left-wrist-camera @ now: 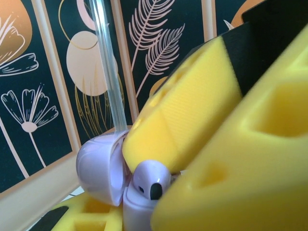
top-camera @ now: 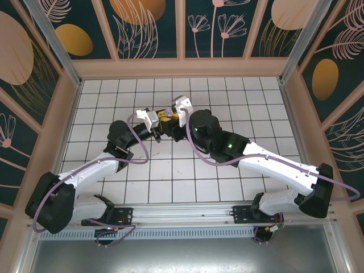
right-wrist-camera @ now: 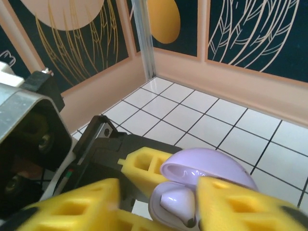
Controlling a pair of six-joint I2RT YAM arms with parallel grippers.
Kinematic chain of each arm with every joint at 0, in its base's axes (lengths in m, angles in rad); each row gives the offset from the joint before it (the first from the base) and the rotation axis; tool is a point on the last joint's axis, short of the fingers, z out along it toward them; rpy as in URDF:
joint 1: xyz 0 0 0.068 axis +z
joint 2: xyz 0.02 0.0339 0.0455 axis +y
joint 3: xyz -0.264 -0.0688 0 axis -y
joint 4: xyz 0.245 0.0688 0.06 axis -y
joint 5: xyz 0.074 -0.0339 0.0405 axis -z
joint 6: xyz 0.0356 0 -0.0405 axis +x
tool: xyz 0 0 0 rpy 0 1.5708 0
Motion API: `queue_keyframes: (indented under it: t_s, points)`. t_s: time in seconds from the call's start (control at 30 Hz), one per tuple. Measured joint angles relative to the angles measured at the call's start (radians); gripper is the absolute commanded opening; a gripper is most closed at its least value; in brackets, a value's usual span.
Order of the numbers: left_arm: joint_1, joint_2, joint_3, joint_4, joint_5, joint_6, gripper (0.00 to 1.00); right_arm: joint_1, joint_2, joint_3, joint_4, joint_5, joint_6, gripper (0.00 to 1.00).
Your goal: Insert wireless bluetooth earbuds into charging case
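Currently left gripper (left-wrist-camera: 144,214) clamps lilac charging case (right-wrist-camera: 207,166), near centre; right gripper (right-wrist-camera: 159,209) is open around it. Advise pressing earbud (left-wrist-camera: 151,180) squarely home.

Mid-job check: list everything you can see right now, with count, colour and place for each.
case: one, lilac, lid open, between the two grippers at mid-table
earbud: one, lilac, sitting in the case
table: one, white tiles with dark lines, under the arms
walls: dark teal panels with peach plant drawings, around the table
left gripper: one, yellow fingers, shut on the case
right gripper: one, yellow fingers, open at the case
left arm: one, black and white, from near edge to mid-table
right arm: one, black and white, likewise
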Motion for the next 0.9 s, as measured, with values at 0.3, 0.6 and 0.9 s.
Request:
queue_keyframes:
  t_s: [0.3, 0.6, 0.9]
  points:
    - [-0.003, 0.000, 0.000, 0.056, -0.003, -0.001, 0.00, -0.019, -0.047, 0.058, -0.058, -0.024, 0.096, 0.70]
    - [-0.003, 0.000, -0.024, 0.113, -0.014, 0.000, 0.00, -0.089, -0.157, 0.111, -0.126, 0.027, 0.235, 0.70]
    - [-0.003, 0.000, -0.074, 0.175, -0.056, 0.000, 0.00, -0.281, -0.246, -0.043, -0.278, 0.066, 0.464, 0.69]
